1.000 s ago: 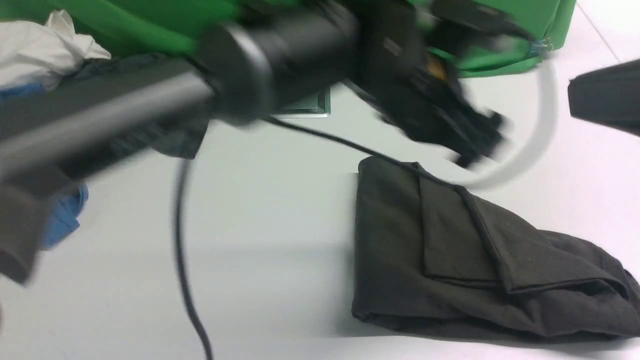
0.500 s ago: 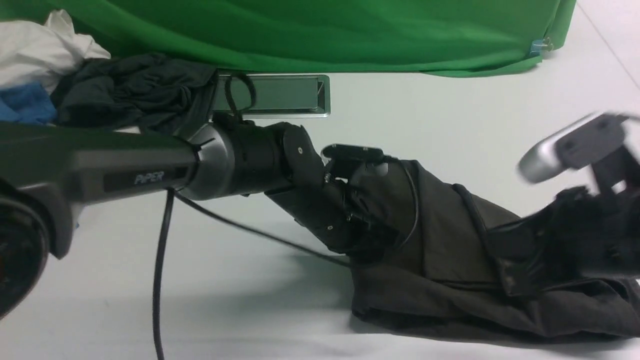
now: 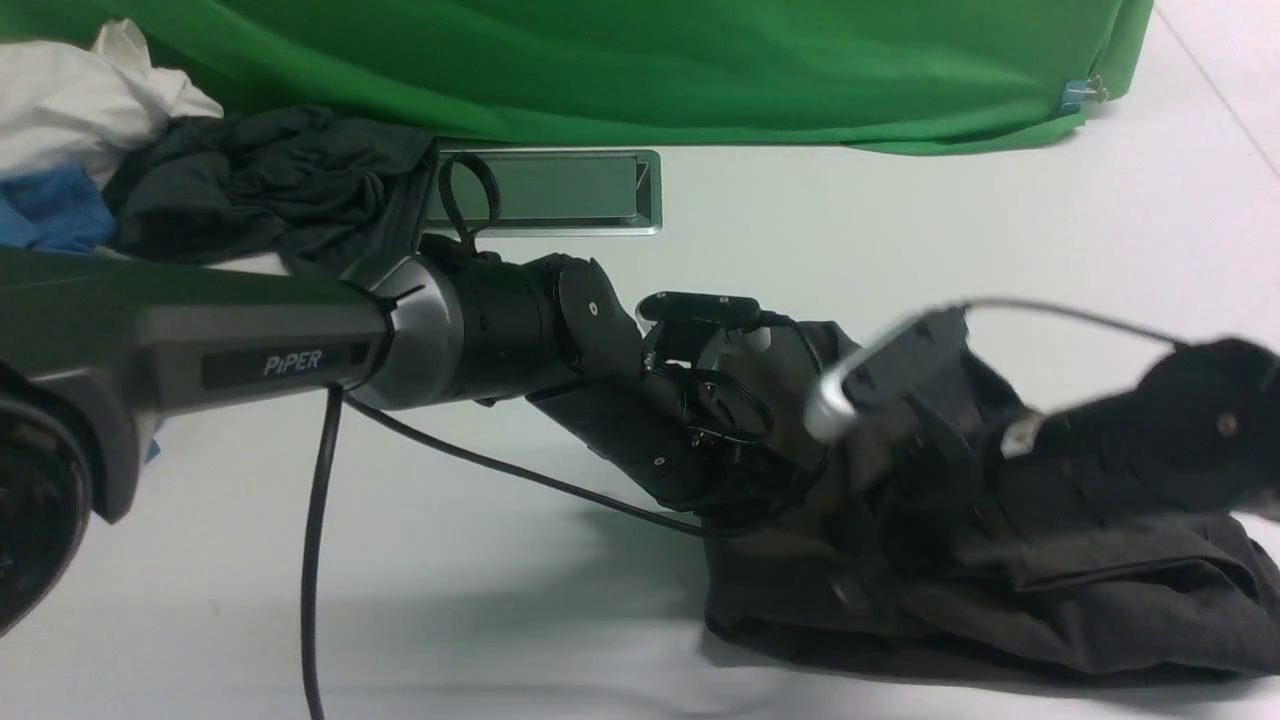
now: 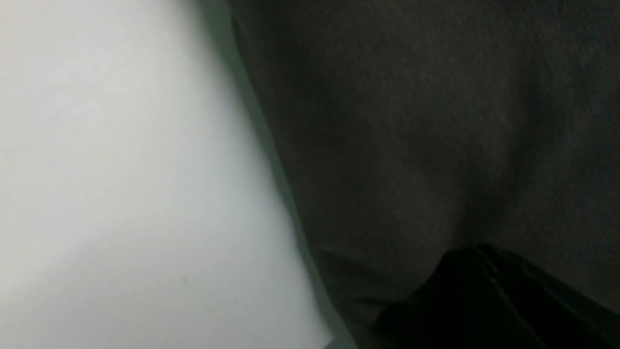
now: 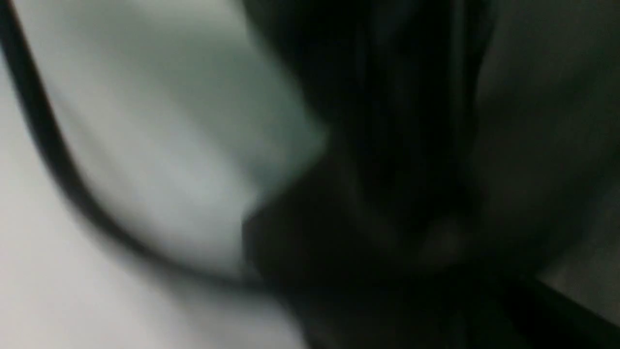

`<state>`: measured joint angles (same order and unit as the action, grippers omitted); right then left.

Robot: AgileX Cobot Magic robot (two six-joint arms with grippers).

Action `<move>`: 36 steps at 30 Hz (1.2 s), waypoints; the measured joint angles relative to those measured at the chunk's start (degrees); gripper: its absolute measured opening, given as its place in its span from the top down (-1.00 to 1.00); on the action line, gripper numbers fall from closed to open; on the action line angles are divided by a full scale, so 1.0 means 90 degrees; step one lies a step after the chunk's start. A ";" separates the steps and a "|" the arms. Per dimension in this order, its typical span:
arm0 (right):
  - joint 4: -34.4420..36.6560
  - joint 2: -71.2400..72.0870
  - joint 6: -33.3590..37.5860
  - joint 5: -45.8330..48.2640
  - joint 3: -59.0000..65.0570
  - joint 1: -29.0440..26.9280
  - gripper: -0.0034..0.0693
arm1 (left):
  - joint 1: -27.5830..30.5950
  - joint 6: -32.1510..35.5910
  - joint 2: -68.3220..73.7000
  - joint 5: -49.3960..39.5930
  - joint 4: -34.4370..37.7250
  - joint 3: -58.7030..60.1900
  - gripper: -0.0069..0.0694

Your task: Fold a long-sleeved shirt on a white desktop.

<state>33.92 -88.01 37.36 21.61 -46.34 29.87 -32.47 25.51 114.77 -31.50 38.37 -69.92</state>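
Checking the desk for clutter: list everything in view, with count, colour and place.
long-sleeved shirt: one, brownish-black, folded, right on the desktop
white desktop: one, white, beneath everything
hatch: one, metal-framed, set in the desktop at the back
backdrop: one, green, along the back
charcoal garment: one, crumpled, back left
white cloth: one, far back left
blue cloth: one, left edge
left gripper: one, black, fingers shut at the shirt's left edge
right gripper: one, black, blurred over the shirt

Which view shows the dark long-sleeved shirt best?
The front view: the shirt lies folded on the white desktop, partly covered by the left arm and right arm. The left wrist view shows close-up fabric beside the white desktop; the right wrist view is a dark blur.
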 joint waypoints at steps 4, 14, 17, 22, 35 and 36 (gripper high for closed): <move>-0.0136 -0.0177 0.0315 -0.0195 -0.0149 0.0000 0.68 | 0.0000 0.0000 0.0000 0.0005 0.0000 0.0006 0.77; -0.0527 -0.0324 0.0431 -0.0182 -0.0149 0.0000 0.61 | 0.0000 0.0000 -0.0005 0.0015 0.0005 0.0007 0.77; -0.1200 0.0402 0.0309 -0.0117 -0.0102 0.0000 0.36 | 0.0006 -0.0007 -0.0005 -0.0011 -0.0001 0.0007 0.77; -0.2472 0.1491 0.0135 -0.0205 0.0610 0.0000 -0.10 | 0.0087 -0.0402 -0.0007 -0.0118 -0.0165 0.0025 0.77; -0.2922 0.2024 0.0129 -0.0741 0.1335 0.0089 -0.27 | 0.1506 -0.0803 -0.1529 0.0583 0.0201 0.2472 0.76; -0.2929 0.1986 0.0129 -0.0954 0.1335 0.0183 -0.29 | 0.1608 -0.0730 -0.1606 0.0601 0.0169 0.2552 0.76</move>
<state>7.56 -70.14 38.52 13.02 -34.32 31.52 -17.99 18.94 100.31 -26.09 39.89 -46.96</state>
